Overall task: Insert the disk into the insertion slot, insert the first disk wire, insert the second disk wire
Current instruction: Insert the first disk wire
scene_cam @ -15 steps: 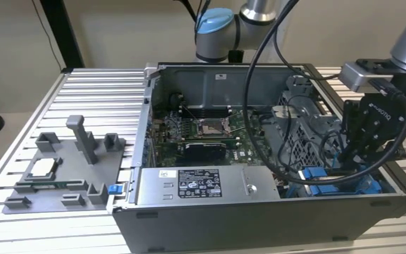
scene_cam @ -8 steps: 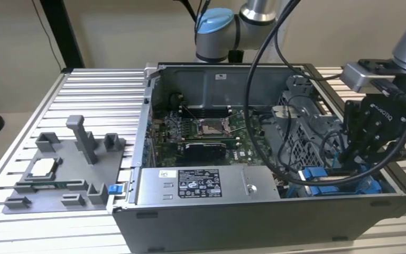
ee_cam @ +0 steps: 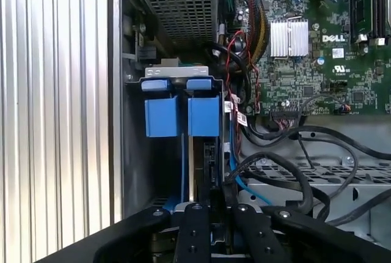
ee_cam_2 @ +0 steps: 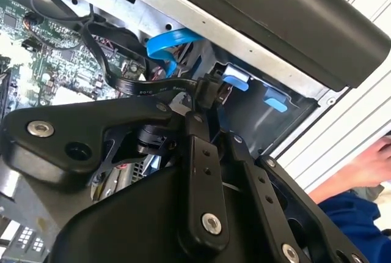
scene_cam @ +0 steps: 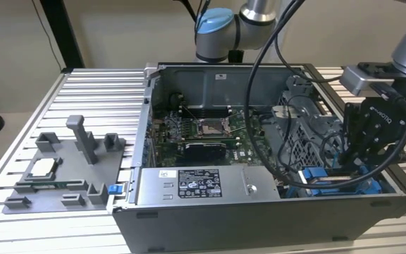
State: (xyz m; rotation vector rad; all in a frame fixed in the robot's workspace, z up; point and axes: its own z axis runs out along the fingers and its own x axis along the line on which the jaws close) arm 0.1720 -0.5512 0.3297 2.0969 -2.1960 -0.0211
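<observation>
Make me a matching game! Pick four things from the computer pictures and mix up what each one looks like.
Things:
1. gripper
2. disk frame
3. motherboard
4. power supply box

Looks:
A. green
B. silver-grey with a label
C. black, pinching a wire plug
D. bright blue

Pairs: 1-C, 2-D, 3-A, 4-B

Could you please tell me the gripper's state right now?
Gripper: closed on the black wire.

Silver arm (scene_cam: 261, 10), blue joint cap (scene_cam: 213, 21), black claw (scene_cam: 358, 159).
</observation>
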